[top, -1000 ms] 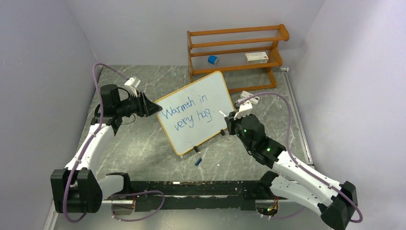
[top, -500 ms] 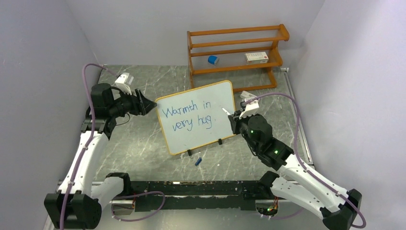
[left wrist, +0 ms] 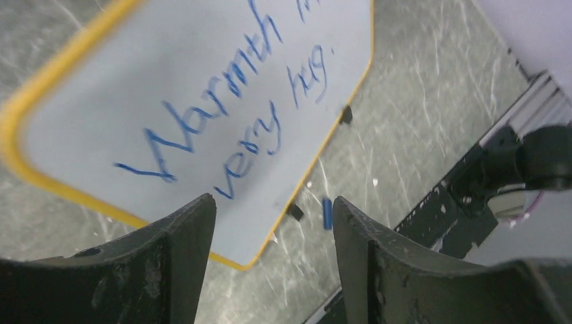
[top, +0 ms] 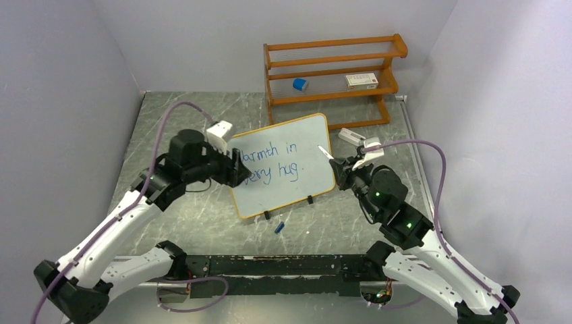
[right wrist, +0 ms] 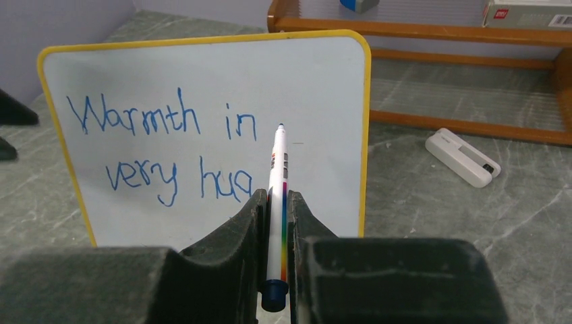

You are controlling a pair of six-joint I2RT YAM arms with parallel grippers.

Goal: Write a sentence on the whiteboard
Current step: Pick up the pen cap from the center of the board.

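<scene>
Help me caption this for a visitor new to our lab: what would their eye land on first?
First, the whiteboard standing mid-table, bearing the sentence in blue handwriting, "Warmth in very hug". Next, the right gripper, shut on a marker whose tip points at the board's right part. The left gripper hangs open at the board's left end, holding nothing, and an orange wooden rack sits at the back.

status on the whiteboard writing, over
Left end effector open, empty, over left side of whiteboard. Right end effector shut on marker. Sentence up, two blue lines. Small blue piece on table out front.
</scene>
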